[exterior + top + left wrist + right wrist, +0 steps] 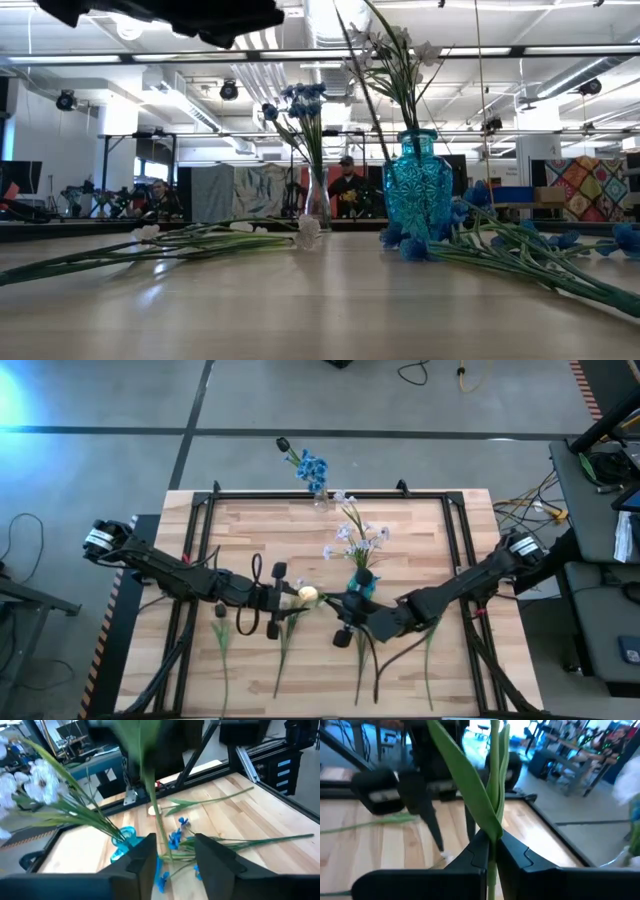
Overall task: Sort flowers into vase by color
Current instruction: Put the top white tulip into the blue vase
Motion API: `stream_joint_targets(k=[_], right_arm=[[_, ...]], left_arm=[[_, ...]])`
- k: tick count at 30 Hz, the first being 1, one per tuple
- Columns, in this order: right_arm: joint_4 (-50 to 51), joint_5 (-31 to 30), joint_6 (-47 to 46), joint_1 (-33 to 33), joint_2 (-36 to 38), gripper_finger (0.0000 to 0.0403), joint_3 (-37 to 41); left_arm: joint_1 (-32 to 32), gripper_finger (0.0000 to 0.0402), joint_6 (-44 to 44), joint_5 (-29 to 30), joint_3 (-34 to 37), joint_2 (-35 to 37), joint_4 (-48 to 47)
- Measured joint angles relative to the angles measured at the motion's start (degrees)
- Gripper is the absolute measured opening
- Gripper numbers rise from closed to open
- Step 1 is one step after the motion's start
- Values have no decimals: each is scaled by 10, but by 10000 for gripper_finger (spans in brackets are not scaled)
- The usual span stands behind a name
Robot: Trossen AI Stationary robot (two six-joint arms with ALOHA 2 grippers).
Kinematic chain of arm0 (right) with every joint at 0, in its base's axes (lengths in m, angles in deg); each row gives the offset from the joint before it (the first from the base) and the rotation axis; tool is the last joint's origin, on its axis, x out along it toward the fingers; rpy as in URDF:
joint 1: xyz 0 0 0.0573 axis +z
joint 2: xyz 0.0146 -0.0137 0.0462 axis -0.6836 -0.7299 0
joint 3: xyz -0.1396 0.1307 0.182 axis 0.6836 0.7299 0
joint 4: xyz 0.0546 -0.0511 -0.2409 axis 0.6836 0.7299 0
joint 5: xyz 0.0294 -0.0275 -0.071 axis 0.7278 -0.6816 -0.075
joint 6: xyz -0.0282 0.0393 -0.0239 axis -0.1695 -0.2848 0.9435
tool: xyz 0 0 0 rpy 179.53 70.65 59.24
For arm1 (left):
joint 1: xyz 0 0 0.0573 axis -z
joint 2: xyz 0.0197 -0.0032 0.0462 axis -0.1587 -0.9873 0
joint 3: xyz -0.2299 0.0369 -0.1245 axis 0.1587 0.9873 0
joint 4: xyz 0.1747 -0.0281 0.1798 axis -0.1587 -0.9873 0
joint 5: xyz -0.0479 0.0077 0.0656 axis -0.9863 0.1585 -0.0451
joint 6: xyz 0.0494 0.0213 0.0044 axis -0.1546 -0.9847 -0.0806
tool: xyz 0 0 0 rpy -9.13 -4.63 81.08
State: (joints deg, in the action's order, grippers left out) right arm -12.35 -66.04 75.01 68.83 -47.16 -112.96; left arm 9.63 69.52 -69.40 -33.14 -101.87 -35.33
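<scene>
A cream-yellow tulip bud [307, 594] shows between my two grippers near the table's middle. My right gripper [340, 605] [491, 851] is shut on its green stem. My left gripper [290, 597] [175, 860] is open, with that stem [156, 817] standing between its fingers, close to one of them. I cannot tell whether it touches. The blue glass vase [362, 585] [415, 195] holds white-pink sprays [355, 535]. A clear vase [320, 498] [318, 205] at the far edge holds blue flowers [311, 467]. More stems [285, 640] lie flat on the table. My right gripper pinches the tulip's green stem [492, 837] between its two fingers, just where a long leaf [465, 775] branches off. The fingers lie across the stem. The stem runs on past the fingertips toward my left gripper [420, 795].
Loose blue flowers [175, 840] [540, 255] lie on the wood beside the blue vase. Green stems [222, 645] [430, 650] lie along the near half. A black frame [330, 493] rims the table. People [348, 185] sit in the room beyond the far edge.
</scene>
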Motion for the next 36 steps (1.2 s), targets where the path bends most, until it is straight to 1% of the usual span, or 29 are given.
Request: stream_joint_targets(k=[4, 6, 9, 12, 16, 19, 22, 25, 32, 36], right_arm=[[-1, -38, 20, 29, 30, 13, 4], [0, -70, 31, 46, 46, 13, 12], [-3, -125, 41, 68, 79, 13, 35], [-15, -149, 38, 71, 121, 13, 68], [-84, -150, 62, 64, 174, 13, 134], [-171, -142, 105, 59, 208, 13, 181], [-259, -140, 151, 59, 232, 13, 225], [-314, -129, 178, 59, 252, 13, 255], [-317, -128, 190, 45, 269, 13, 272], [-322, -112, 183, 27, 269, 13, 282]], left_arm=[[5, 150, 14, 0, 36, 6, 37], [7, 160, 20, 4, 58, 13, 65], [8, 166, 25, 21, 90, 27, 105], [8, 167, 25, 32, 119, 47, 139], [8, 167, 25, 47, 145, 77, 154], [8, 167, 25, 66, 159, 100, 154], [8, 167, 25, 75, 170, 121, 153], [8, 167, 25, 76, 178, 136, 153], [8, 167, 27, 77, 181, 145, 148], [8, 167, 27, 77, 181, 146, 139]])
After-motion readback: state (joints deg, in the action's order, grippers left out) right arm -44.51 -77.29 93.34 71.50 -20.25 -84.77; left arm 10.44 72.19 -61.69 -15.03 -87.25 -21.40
